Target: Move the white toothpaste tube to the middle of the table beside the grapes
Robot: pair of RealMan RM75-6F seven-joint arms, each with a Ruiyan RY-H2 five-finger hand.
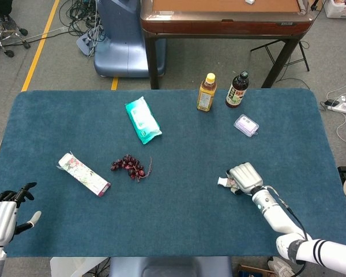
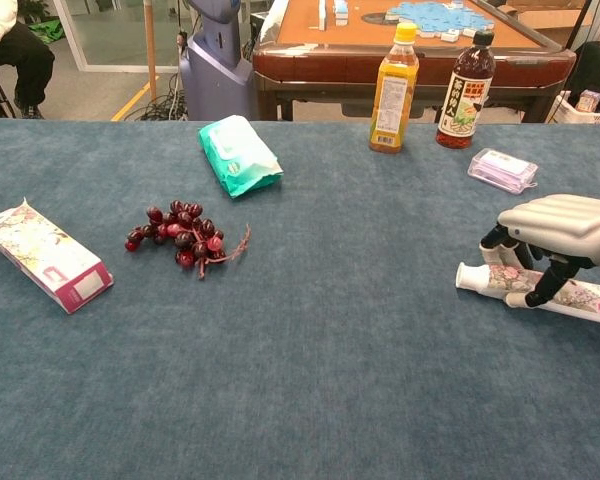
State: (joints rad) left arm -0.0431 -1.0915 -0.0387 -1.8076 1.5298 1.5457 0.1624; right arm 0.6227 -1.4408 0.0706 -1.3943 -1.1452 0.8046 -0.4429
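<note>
Blue felt-covered table (image 1: 173,219), a wooden table (image 1: 225,20) behind it on the grey floor, cables trailing at the back. Over on the right side, the right hand (image 1: 245,177) sits low over the white toothpaste tube (image 2: 540,290), fingers (image 2: 540,285) curled down around it and gripping it near its capped end; the tube lies flat on the felt, cap pointing toward the middle. The grapes (image 1: 128,166) lie left of centre, well apart from the tube. Just beyond them to the left, a flowered carton (image 1: 83,173) lies flat. A green wipes pack (image 1: 142,120) lies further back. At the far edge stand an orange juice bottle (image 1: 206,92) and a dark sauce bottle (image 1: 237,90) side by side, with a small clear purple case (image 1: 245,124) nearer the right hand. The left hand (image 1: 6,214) hangs at the near left corner, fingers spread, holding nothing.
</note>
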